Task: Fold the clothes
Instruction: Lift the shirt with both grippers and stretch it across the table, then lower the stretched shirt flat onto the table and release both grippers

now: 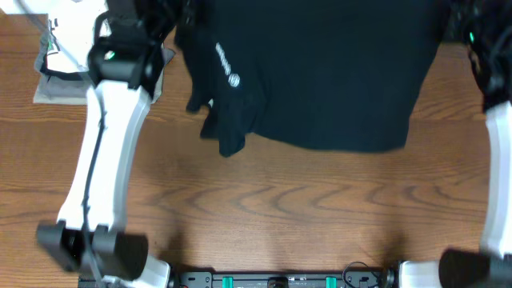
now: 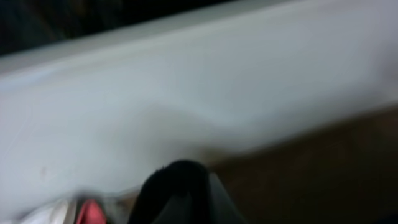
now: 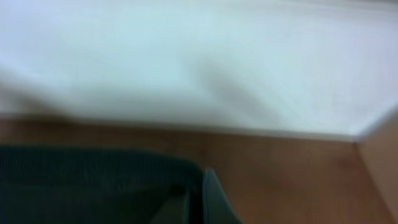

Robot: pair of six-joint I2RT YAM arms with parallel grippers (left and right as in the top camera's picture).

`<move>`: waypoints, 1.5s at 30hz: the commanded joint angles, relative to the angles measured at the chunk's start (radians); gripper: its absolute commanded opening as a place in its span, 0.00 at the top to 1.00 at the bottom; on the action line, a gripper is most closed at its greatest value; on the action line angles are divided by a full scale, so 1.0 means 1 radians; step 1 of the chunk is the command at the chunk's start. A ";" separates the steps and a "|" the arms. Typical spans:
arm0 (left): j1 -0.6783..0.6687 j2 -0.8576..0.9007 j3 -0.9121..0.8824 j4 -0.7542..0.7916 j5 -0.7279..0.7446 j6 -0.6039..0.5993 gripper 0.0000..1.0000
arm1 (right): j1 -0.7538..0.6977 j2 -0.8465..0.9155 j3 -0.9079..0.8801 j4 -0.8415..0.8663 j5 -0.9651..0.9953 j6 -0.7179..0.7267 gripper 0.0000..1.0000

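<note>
The clothes, a black T-shirt with a small white logo, hang in the air above the far half of the table, and one sleeve hangs bunched at the lower left. My left gripper is shut on a fold of black fabric at the shirt's left top corner. At the right top corner, my right gripper is shut on a dark ribbed edge of the shirt. In the overhead view both sets of fingertips are outside the picture.
A white garment with dark print lies on a grey-olive folded garment at the far left. Bare wooden table runs from the shirt's hem to the front edge, where the arm bases stand.
</note>
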 commanded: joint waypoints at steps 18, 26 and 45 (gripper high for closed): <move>0.037 0.084 0.140 0.284 -0.042 -0.005 0.94 | -0.069 0.101 0.079 0.318 0.054 0.065 0.99; 0.040 0.084 0.140 -0.206 -0.053 -0.005 0.94 | -0.112 0.168 0.079 -0.003 0.025 0.045 0.99; 0.047 0.084 0.140 -1.009 -0.021 -0.006 0.94 | -0.124 0.174 0.079 -0.774 -0.065 0.020 0.99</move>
